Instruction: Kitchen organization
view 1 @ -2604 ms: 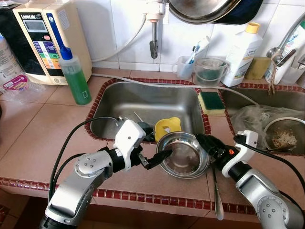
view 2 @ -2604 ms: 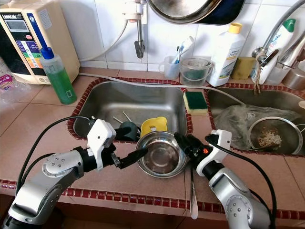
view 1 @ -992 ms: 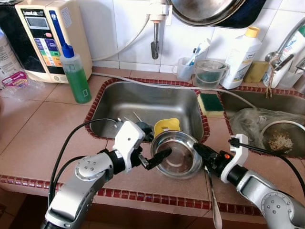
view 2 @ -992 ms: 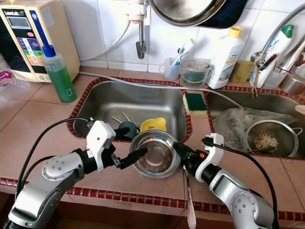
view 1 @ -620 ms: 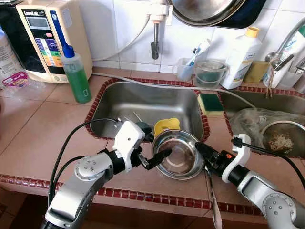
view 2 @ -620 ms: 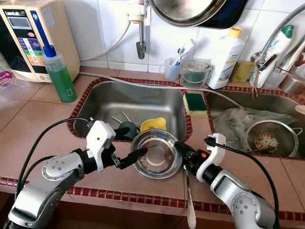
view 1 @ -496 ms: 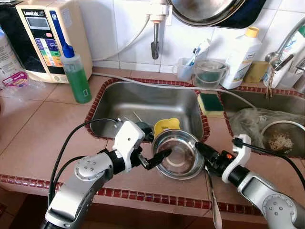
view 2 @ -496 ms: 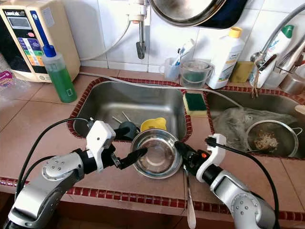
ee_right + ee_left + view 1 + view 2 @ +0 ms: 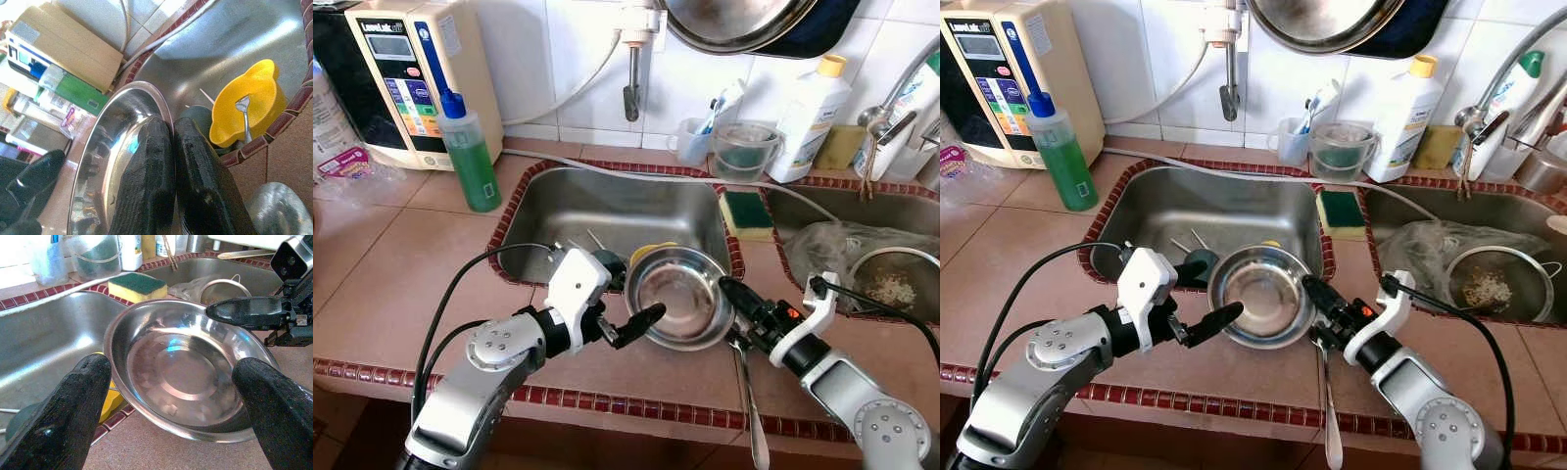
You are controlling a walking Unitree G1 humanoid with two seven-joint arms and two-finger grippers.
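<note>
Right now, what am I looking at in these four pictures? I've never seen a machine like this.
It is a two-armed house robot at a kitchen counter. Two pictures come from cameras in its head, and two from cameras on its wrists. Its right pincer is shut on the rim of a steel bowl, holding it tilted at the front edge of the sink. Its left pincer is open beside the bowl. A yellow cup lies in the sink, a sponge rests on the divider, and a green bottle stands on the counter.

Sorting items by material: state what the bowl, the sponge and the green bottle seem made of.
Bowl, pinched by the right gripper: polished metal, probably stainless steel, with mirror-like reflections. Sponge: yellow foam topped by a matte green scouring layer. Green bottle: translucent plastic, seemingly; green liquid shows through.
</note>
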